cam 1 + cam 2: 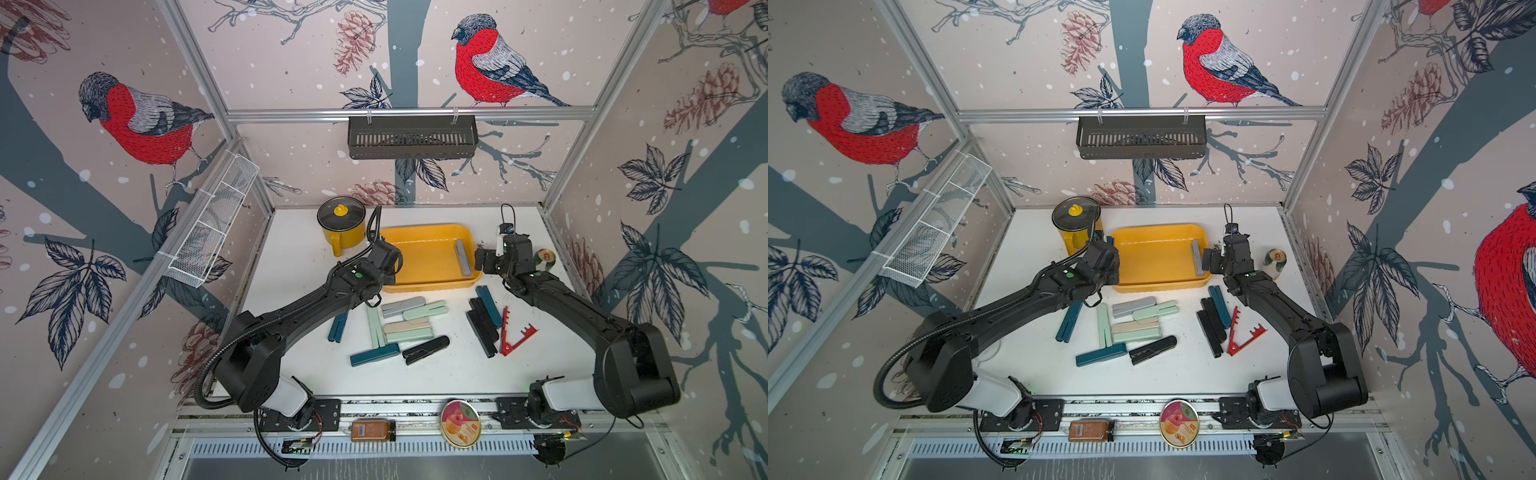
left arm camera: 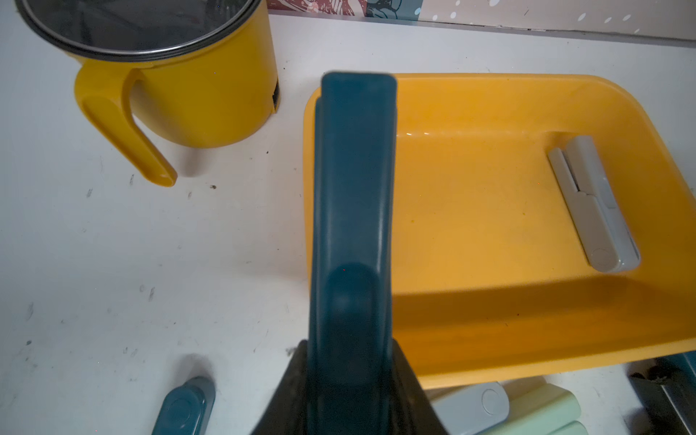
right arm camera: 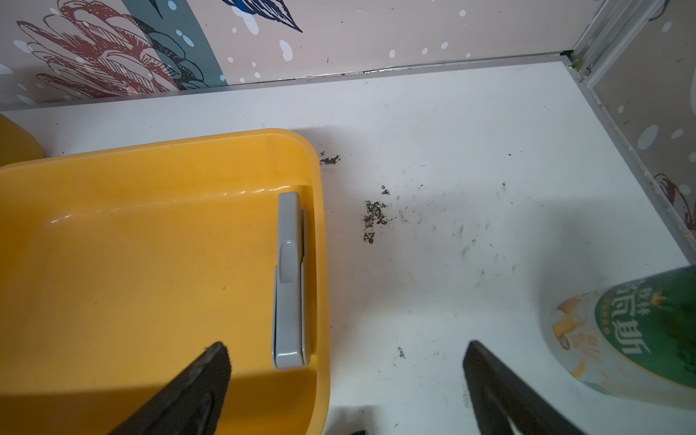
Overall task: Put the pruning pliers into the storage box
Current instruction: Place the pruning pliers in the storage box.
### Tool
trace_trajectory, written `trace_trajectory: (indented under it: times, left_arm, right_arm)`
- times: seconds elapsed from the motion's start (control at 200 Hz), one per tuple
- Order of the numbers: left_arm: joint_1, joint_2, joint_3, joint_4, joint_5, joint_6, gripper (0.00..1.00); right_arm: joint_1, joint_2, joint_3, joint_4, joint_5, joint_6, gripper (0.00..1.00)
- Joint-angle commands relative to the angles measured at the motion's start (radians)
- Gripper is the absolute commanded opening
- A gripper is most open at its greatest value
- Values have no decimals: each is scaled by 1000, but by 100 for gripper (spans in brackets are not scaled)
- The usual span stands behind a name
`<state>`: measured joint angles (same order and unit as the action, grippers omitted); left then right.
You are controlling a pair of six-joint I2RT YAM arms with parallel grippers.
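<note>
1. Pruning pliers: one slim grey plastic pair [image 1: 462,257] lies inside shallow yellow plastic storage box [image 1: 432,286].
2. Left tool [image 2: 350,376] clamps a teal pair [image 2: 354,180] at box's rim; right tool [image 3: 346,345] gaping, empty.
3. About a dozen lie on white table [image 1: 299,266], to go.

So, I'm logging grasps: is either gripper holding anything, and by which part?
Left gripper grips a teal pruning plier by one end; right gripper is open, empty.

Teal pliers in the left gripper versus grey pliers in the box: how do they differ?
Colour: the teal pliers are dark, the grey pliers pale. State: the teal pliers are clamped in the left gripper, not yet in the storage box; the grey pliers lie loose on its floor by an end wall. Both are slim, closed two-bar tools.
</note>
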<state>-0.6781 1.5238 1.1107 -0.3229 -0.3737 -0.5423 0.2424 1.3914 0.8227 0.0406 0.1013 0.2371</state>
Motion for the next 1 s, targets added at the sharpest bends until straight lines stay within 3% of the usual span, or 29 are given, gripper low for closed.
trace_trajectory:
  times: [0.0, 0.49, 0.995]
  left_arm:
    - [21, 49, 49, 73, 57, 52, 11]
    - [63, 382, 335, -68, 166, 49, 10]
    - [72, 499, 410, -148, 110, -5, 10]
  right_arm:
    - [-2, -17, -8, 6, 1, 11, 97]
    - [-14, -64, -38, -19, 38, 13, 97]
    - [-45, -100, -71, -21, 24, 15, 98]
